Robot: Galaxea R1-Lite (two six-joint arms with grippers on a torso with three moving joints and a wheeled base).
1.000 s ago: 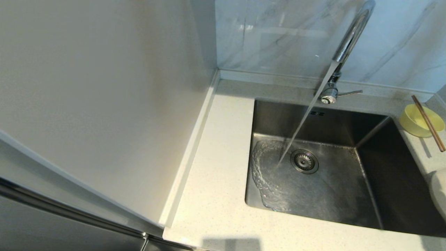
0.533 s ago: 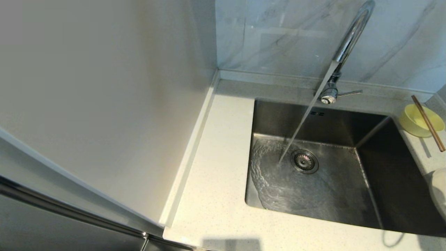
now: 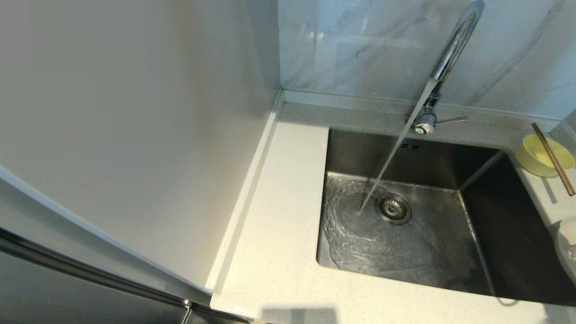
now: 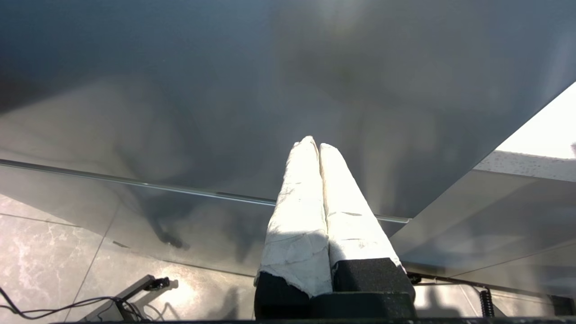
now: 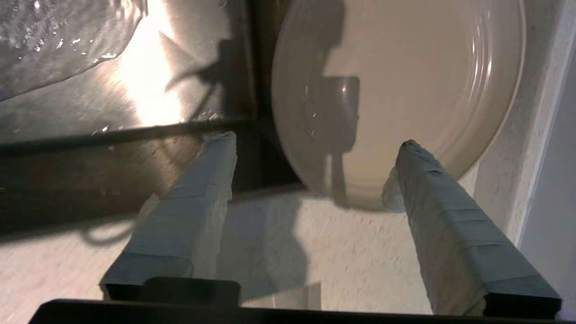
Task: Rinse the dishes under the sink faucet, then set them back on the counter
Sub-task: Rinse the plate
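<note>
Water runs from the chrome faucet (image 3: 452, 49) into the steel sink (image 3: 432, 252), landing beside the strainer drain (image 3: 393, 208). On the counter (image 3: 288, 216) right of the basin sits the pale-yellow bowl (image 3: 542, 156) with the brown chopstick (image 3: 554, 159) resting across it. The cream plate (image 3: 568, 245) lies at the right edge, overhanging the sink's corner (image 5: 396, 90). My right gripper (image 5: 317, 144) hovers open over the counter just in front of the plate, holding nothing. My left gripper (image 4: 313, 144) is shut and empty, parked low beside a dark cabinet front, outside the head view.
A pale side panel (image 3: 135, 126) rises left of the counter. The grey-veined marble wall (image 3: 369, 45) stands behind the faucet. A dark looped shadow (image 3: 506, 300) lies at the sink's front right edge. The left wrist view shows tiled floor (image 4: 49, 265) with cables.
Water has spread further across the sink floor. The looped shadow at the sink's front right edge has appeared and shifted up toward the sink. The bowl, chopstick and plate have stayed put.
</note>
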